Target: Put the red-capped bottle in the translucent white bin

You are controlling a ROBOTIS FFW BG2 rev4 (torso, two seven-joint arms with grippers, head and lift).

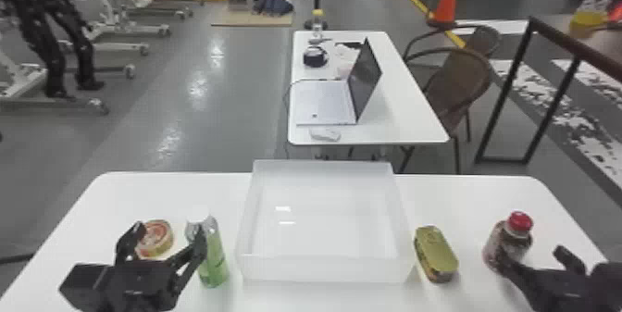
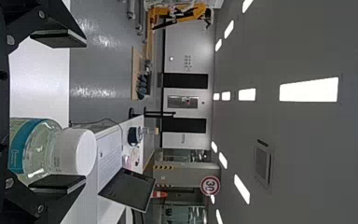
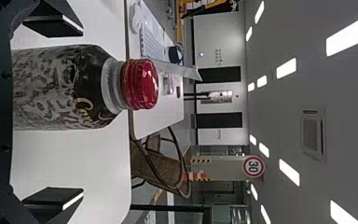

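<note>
Two tables, white and smooth: near table (image 1: 113,200) with rounded corners, far table (image 1: 402,107) beyond. Beside the far one, two brown chairs (image 1: 465,79) with curved frames.

On the near table, midway across, one translucent white bin (image 1: 326,269): a plastic box with a broad rim, upright walls and a flat floor, with two small white glints inside. On the far table, one open laptop (image 1: 324,100), silver-grey with a dark screen.

Left gripper (image 1: 169,232), over the near table's left part, with two flat black fingers spread well apart, pinching nothing. Right gripper (image 1: 532,255) likewise spread wide, at the red-capped bottle (image 1: 506,239), one finger on either side of it in the right wrist view, not clamped on it.

Two bottles on the near table, both upright. To the right, outside the bin, beyond the oval tin: the red-capped one, with a ridged, glossy cap, pale neck and dark label mottled with grey. To the left, near the bin: one green bottle (image 1: 214,258), round-shouldered and clear at the top, with a smooth white cap; near one left finger, with contact impossible to tell.

Two tins: oval tin (image 1: 436,251), gold-green and shiny, just right of the bin; round tin (image 1: 161,237), low and disc-shaped, with a red-and-cream lid, left of the green bottle.
</note>
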